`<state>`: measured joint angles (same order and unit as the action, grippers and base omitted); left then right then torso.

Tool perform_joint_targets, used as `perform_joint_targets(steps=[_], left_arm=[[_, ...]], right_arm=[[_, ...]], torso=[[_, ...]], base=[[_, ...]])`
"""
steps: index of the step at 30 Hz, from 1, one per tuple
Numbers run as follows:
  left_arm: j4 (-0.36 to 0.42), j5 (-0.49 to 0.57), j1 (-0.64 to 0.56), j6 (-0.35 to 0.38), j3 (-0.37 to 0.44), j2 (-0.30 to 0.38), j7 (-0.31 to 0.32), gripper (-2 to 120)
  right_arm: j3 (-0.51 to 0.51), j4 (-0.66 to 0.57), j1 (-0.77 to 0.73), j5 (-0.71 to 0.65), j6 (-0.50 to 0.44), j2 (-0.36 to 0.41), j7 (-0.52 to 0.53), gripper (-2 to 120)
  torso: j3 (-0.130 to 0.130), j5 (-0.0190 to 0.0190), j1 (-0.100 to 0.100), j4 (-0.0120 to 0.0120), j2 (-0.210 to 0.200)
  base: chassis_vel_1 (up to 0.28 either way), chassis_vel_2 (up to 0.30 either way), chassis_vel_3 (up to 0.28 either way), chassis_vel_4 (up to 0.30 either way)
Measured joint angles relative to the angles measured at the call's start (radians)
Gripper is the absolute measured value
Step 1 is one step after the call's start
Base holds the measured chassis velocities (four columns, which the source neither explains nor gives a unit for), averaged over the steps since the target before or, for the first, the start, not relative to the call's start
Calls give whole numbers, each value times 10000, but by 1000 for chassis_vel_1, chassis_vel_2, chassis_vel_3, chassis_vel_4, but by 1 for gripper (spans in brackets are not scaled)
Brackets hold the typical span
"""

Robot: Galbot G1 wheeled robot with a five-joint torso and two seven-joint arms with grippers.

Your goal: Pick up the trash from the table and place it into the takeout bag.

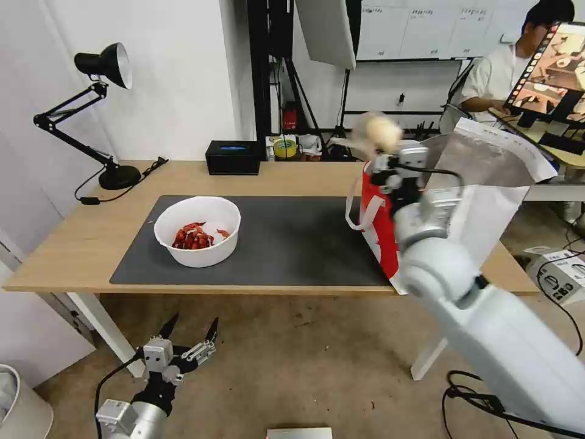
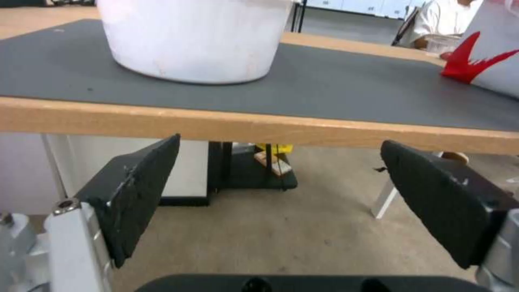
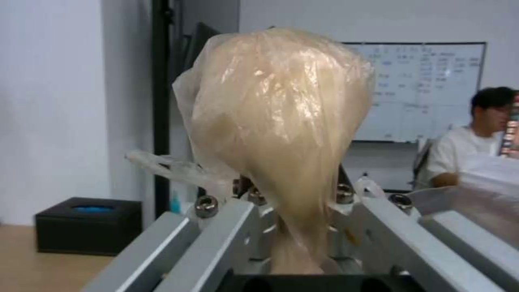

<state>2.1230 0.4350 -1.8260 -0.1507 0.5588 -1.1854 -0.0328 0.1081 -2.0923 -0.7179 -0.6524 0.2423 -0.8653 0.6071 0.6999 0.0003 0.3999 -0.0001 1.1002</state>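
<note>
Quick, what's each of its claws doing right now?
Left gripper: open, holding nothing, low in front of the table edge.
Right gripper: closed on the beige wrapped lump, raised beside the bag.

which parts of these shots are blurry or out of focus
Head view: the right hand and the beige wrapped lump it holds beside the takeout bag are motion-smeared, while the white bowl and table stay crisp. Right wrist view: the lump is fairly sharp, the room behind it soft. Left wrist view: the open left hand is sharp, the bowl slightly soft.
</note>
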Motion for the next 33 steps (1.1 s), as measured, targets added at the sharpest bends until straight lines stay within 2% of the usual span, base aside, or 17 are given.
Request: perform_joint_targets(steps=[5, 13, 16, 17, 19, 21, 23, 24, 26, 27, 30, 31, 33], left_arm=[[40, -24, 52, 1, -50, 42, -5, 100], [46, -47, 165, 34, -228, 119, -12, 100], [60, -49, 201, 52, -271, 138, -12, 100], [60, -49, 201, 52, -271, 138, -12, 100], [60, -49, 209, 60, -283, 144, -12, 100], [60, -51, 213, 61, -292, 144, -12, 100], [47, -68, 222, 64, -326, 140, -12, 100], [47, -68, 222, 64, -326, 140, -12, 100], [24, -102, 237, 67, -384, 126, -12, 100], [24, -102, 237, 67, -384, 126, -12, 100], [5, -127, 256, 75, -422, 123, -11, 100], [5, -127, 256, 75, -422, 123, -11, 100], [4, -130, 262, 79, -426, 126, -8, 100]], right_arm=[[713, -16, -461, -346, 239, 451, 308, 5], [1214, -87, -1008, -502, 633, 752, 401, 8], [1284, -143, -1110, -499, 741, 792, 399, 23], [1284, -143, -1110, -499, 741, 792, 399, 23], [1305, -147, -1109, -511, 779, 843, 388, 34], [1314, -141, -1105, -528, 785, 879, 379, 38], [1328, -103, -1097, -538, 790, 925, 369, 48], [1328, -103, -1097, -538, 790, 925, 369, 48], [1334, -89, -1086, -539, 803, 946, 359, 59], [1334, -89, -1086, -539, 803, 946, 359, 59], [1334, -67, -1063, -529, 823, 958, 356, 75], [1334, -67, -1063, -529, 823, 958, 356, 75], [1334, -52, -1059, -520, 827, 970, 352, 84]], torso=[[1, 0, 0, -1, 0], [1, -2, 0, 0, 0], [0, -2, 0, 0, -2], [0, -2, 0, 0, -2], [1, -3, 0, 1, -2], [1, -3, 0, 1, -2], [1, -2, 0, 1, -1], [1, -2, 0, 1, -1], [1, -3, 0, 1, -2], [1, -3, 0, 1, -2], [1, -3, 0, 1, -2], [1, -3, 0, 1, -2], [1, -3, 1, 1, -2]], base=[[0, 0, 0, 0], [0, 0, 0, 0], [0, 0, 0, 0], [0, 0, 0, 0], [0, 0, 0, 0], [0, 0, 0, 0], [0, 0, 0, 0], [0, 0, 0, 0], [0, 0, 0, 0], [0, 0, 0, 0], [0, 0, 0, 0], [0, 0, 0, 0], [0, 0, 0, 0]])
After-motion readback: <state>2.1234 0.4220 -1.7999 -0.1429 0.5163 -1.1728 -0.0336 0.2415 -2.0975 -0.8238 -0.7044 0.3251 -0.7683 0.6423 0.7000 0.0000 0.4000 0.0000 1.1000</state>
